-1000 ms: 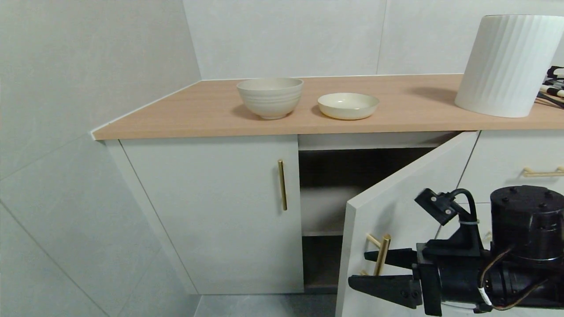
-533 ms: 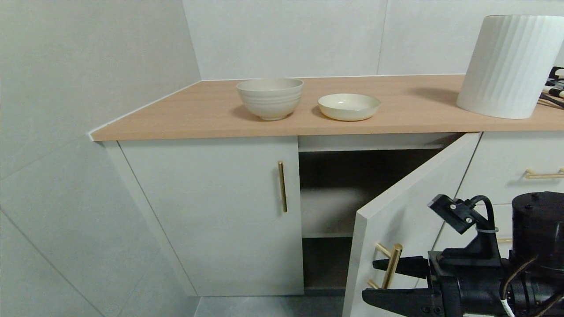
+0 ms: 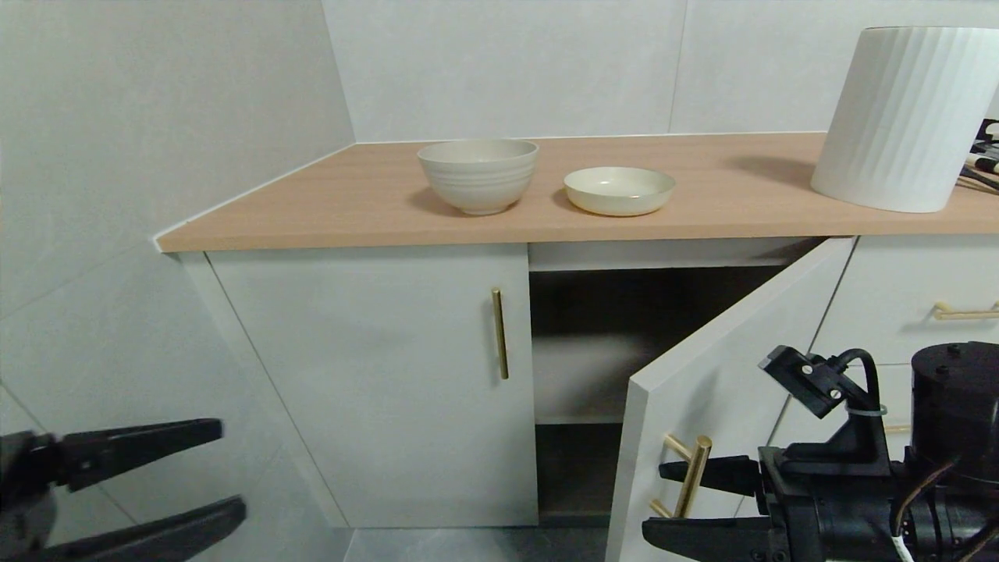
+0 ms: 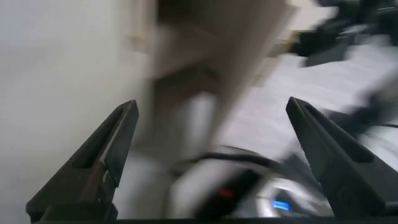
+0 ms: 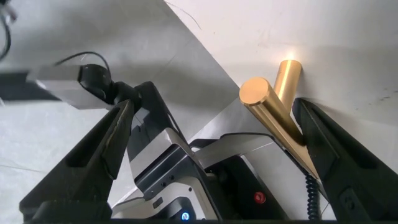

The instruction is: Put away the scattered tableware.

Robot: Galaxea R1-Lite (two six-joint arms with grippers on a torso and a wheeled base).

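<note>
At the head view's lower right, the right gripper [image 3: 657, 499] straddles the cabinet door [image 3: 726, 367]'s upright brass handle [image 3: 695, 474], fingers wide. The ribbed bowl [image 3: 478, 173] and shallow dish [image 3: 619, 190] sit on the countertop [image 3: 343, 207] above. The left gripper [image 3: 226, 468] hangs low. Left wrist view: left gripper [image 4: 211, 124] spread, empty. Right wrist view: brass handle [image 5: 268, 99] close against one finger [image 5: 323, 143].

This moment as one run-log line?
right end effector: open, around door handle | left end effector: open | bowl, dish: on counter

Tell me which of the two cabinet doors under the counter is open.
The right door, angled outward with its gold handle between the fingers of the right gripper. The left door sits shut, flush under the countertop.
</note>
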